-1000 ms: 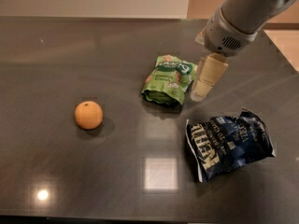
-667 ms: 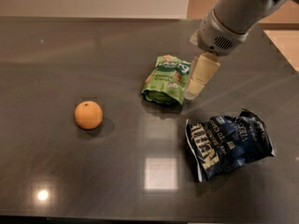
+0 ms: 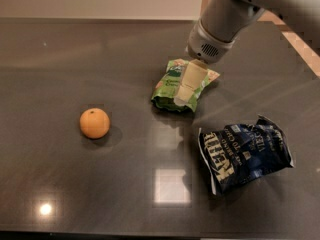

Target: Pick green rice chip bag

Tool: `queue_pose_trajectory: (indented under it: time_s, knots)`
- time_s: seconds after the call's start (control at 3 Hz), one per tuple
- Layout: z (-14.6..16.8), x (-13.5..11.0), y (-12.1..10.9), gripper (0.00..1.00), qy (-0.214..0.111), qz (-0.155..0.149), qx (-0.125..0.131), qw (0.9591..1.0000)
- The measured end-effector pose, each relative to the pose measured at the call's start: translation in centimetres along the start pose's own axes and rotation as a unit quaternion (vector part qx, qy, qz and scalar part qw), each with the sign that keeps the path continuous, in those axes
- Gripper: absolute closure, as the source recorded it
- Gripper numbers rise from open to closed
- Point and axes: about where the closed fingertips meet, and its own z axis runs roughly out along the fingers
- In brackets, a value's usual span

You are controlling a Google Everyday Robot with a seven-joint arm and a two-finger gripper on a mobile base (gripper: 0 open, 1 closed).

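Note:
The green rice chip bag [image 3: 170,86] lies crumpled on the dark table, right of centre. My gripper [image 3: 186,90] comes down from the upper right on a grey arm. Its pale fingers [image 3: 189,81] stand over the bag's right half and cover part of it. I cannot tell whether they touch the bag.
An orange [image 3: 94,123] sits on the left of the dark glossy table [image 3: 75,59]. A larger dark blue chip bag [image 3: 245,151] lies at the lower right, close to the green bag. The table's right edge runs at the upper right.
The gripper has moved left, from beside the green bag's right edge to over the bag. The bags and the orange have not moved.

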Motion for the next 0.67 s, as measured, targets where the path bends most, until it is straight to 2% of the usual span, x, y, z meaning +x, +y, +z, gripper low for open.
queue_pose_trajectory:
  time_s: [0.67]
  knots:
    - [4.1, 1.1, -1.2, 0.00, 0.059, 0.015, 0.016, 0.9980]
